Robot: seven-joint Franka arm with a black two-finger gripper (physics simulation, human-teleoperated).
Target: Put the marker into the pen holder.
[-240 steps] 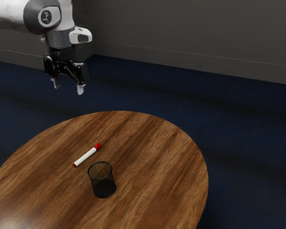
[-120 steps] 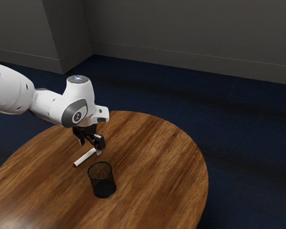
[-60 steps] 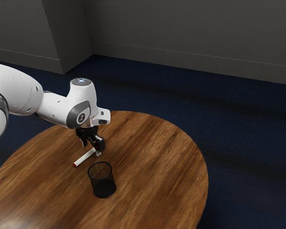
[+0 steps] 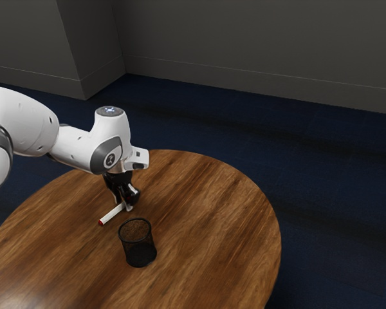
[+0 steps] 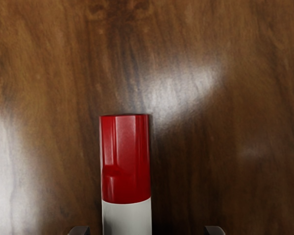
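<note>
White marker [image 4: 111,215] is seen flat on table [image 4: 206,219] nr pen holder [image 4: 139,248], its red-capped end straddled by gripper [image 4: 124,205]; jaws parted, nothing grasped, tho exact ht is hard to judge. Marker should be centred b4 squeezing, then lifted above rim ht.

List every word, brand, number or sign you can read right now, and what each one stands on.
No readable text.
Dark round emblem on the white robot arm's joint: too small to read.
Small pale mark on the arm's grey top disc: too small to read.
White marker with a red end: no lettering on the part seen close up.
Black mesh pen holder: none visible.
</note>
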